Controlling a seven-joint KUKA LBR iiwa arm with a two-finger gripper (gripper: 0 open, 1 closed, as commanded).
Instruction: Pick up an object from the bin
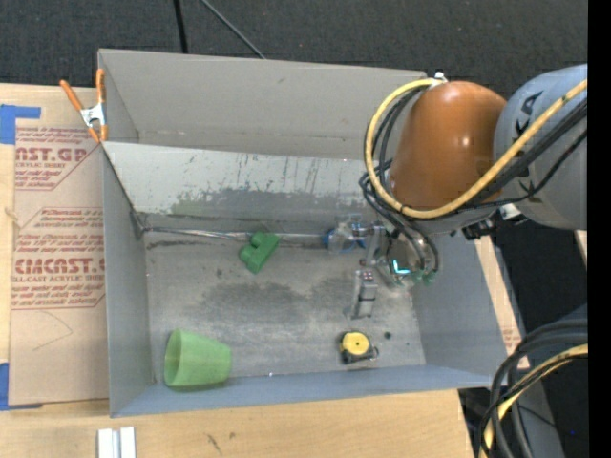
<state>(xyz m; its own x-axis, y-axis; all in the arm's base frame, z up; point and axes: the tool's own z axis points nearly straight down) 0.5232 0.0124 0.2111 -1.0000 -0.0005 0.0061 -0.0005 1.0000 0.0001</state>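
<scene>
My gripper (364,294) hangs below the arm's orange cover over the right part of the bin floor. A small yellow round tape measure (355,345) lies just in front of it, near the front wall, and nothing touches it. A small blue and clear thing (343,238) sits just behind the gripper by the back wall; what it is I cannot tell. A green blocky piece (258,252) lies further left at the back edge of the floor.
A light green cup (196,359) lies on its side in the front left corner. The arm and its cables hide the bin's right side.
</scene>
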